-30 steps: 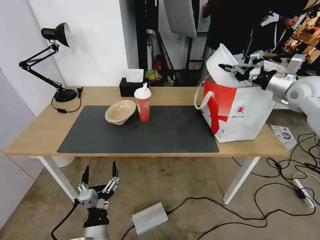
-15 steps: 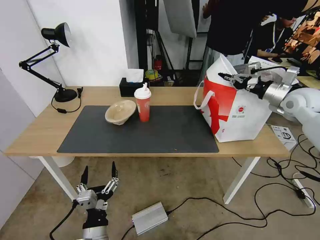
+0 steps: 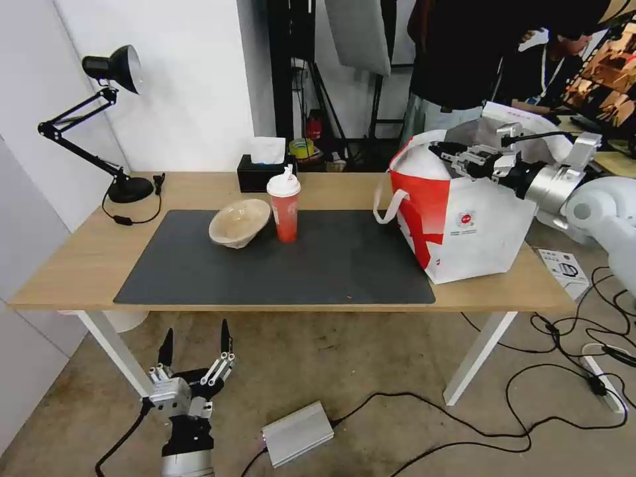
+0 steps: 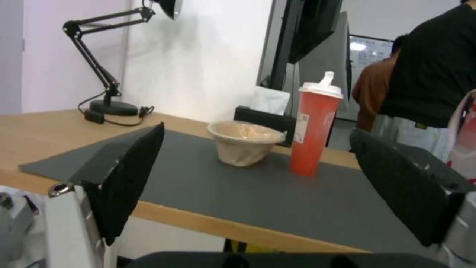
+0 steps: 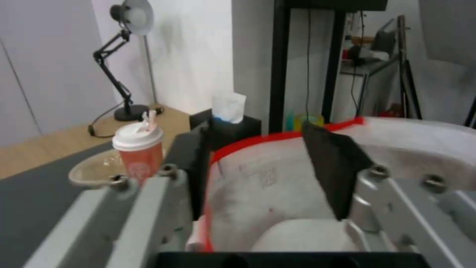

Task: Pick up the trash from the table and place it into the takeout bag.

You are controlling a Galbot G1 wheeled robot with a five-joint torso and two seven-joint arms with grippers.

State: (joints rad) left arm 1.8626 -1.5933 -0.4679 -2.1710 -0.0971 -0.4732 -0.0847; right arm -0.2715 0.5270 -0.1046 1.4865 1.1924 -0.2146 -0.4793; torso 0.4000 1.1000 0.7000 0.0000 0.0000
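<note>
Progress looked like roughly a third: the right gripper (image 3: 445,152) hung over the mouth of the takeout bag (image 3: 477,225), its fingers spread with nothing between them, and a white rounded shape inside the bag (image 5: 297,238) was probably the big bowl (hard to be sure). On the mat (image 3: 265,265) of the table (image 3: 66,265) stood the red drink cup (image 3: 285,205) just beside the tilted beige bowl (image 3: 238,222), both untouched. Below the table edge, the left gripper (image 3: 195,348) waited, fingers apart and empty.
</note>
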